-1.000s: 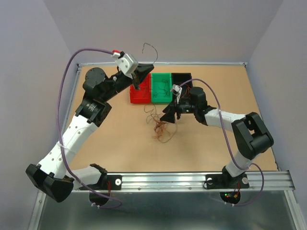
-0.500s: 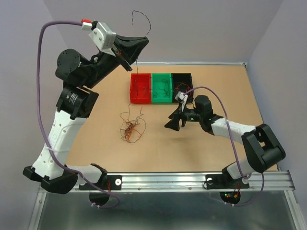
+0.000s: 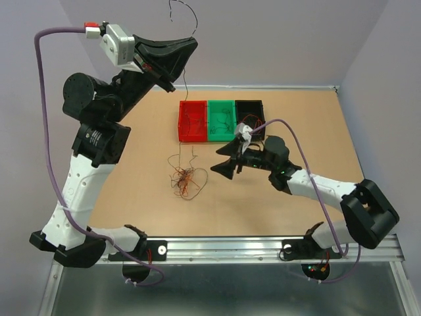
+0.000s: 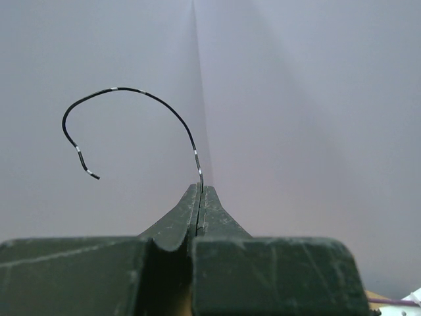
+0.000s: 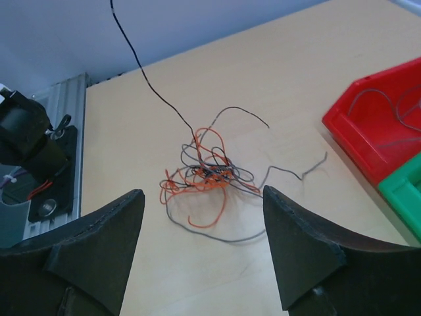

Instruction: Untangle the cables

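The cables lie as a clump (image 3: 184,181) of orange-red and dark thin wires on the table left of centre, and they also show in the right wrist view (image 5: 207,174). My left gripper (image 3: 191,43) is raised high over the back left and is shut on one dark wire (image 4: 151,97). Its free end curls above the fingertips (image 4: 199,191), and the rest hangs down (image 3: 185,85) to the clump. My right gripper (image 3: 222,160) is open and empty, just right of the clump and low over the table. In its own view the clump lies just beyond its fingers (image 5: 112,224).
A red bin (image 3: 181,122), a green bin (image 3: 210,122) and a black bin (image 3: 250,105) stand side by side at the back centre, each with thin wires inside. The red bin (image 5: 368,131) and green bin (image 5: 404,191) show at the right of the right wrist view.
My left gripper rose up and to the left with the dark wire. The clump was dragged left across the table. My right gripper rose a little.
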